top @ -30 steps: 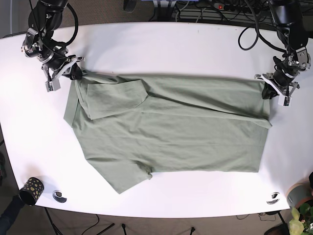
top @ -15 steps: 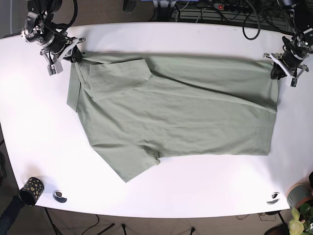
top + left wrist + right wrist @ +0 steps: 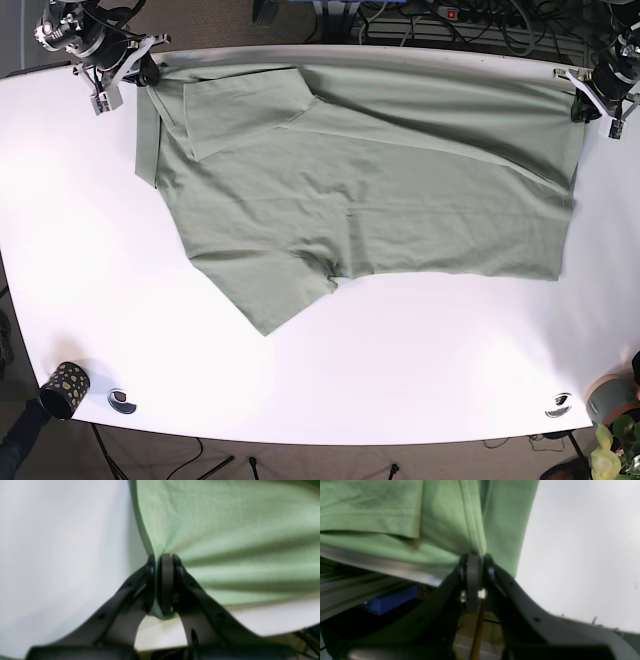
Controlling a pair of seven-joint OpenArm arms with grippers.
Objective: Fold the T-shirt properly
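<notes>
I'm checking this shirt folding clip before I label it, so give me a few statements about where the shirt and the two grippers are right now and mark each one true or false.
1. The left gripper has its fingers shut on the green T-shirt. True.
2. The right gripper hangs open above the shirt. False: its fingers are shut on a corner of the shirt, as the right wrist view shows.
3. The shirt lies toward the far edge of the white table. True.
4. A small dark speckled cup stands on the shirt. False: it stands at the table's near corner, apart from the shirt.
5. The shirt is already folded into a neat small rectangle. False: it is spread wide, with one sleeve sticking out at the near side.
</notes>
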